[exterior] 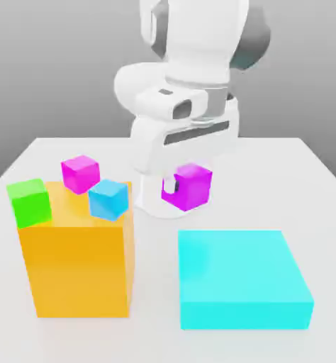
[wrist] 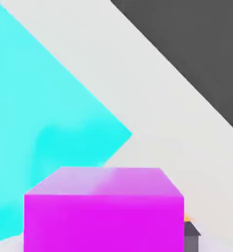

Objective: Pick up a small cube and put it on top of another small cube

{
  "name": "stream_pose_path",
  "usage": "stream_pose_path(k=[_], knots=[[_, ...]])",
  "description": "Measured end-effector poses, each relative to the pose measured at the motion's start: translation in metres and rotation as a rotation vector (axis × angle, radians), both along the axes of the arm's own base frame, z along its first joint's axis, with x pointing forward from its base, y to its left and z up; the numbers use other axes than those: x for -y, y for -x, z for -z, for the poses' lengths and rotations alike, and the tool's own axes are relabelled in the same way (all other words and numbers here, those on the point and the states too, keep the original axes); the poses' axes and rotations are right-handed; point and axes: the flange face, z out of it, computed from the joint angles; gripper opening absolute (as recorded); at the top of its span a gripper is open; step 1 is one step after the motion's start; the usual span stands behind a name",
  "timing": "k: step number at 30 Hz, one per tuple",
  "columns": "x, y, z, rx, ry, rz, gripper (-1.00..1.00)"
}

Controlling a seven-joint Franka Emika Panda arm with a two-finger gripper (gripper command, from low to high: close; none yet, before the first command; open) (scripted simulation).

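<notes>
Green cube (exterior: pixel 30 203): at the exterior view's left, by the near corner of the orange block's (exterior: pixel 80 269) top; about 9 o'clock from the fingers, the farthest of the three cubes there.
Pink-magenta cube (exterior: pixel 81 175): by the rear edge of that top; about 9 o'clock from the fingers, well apart.
Blue cube (exterior: pixel 108 200): by the top's edge toward the exterior view's right; just under 9 o'clock, the nearest of the three to the fingers.
Fingers (exterior: pixel 185 187): clamped on the purple cube, one showing at its 9 o'clock side.
Purple cube (exterior: pixel 192 186): between the fingers, above the tabletop (exterior: pixel 153 248), turned askew to the orange block; being a cube, it has no long axis to favour.
Cyan slab (exterior: pixel 238 266): about 5 o'clock from the fingers, apart from them; probably no part of the stack.
Coming move: likely a carry toward 9 o'clock, over one of the three small cubes; which one, I cannot tell. The held cube probably needs to clear their tops before lowering.
</notes>
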Motion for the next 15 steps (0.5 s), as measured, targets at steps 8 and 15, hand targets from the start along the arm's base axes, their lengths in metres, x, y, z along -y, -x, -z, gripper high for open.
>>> stream_pose_path(k=[8,15], knots=[[0.13,0.088,-0.043,-0.002,-0.072,0.334,-1.0],[0.136,0.094,0.005,-0.002,-0.078,0.352,1.0]])
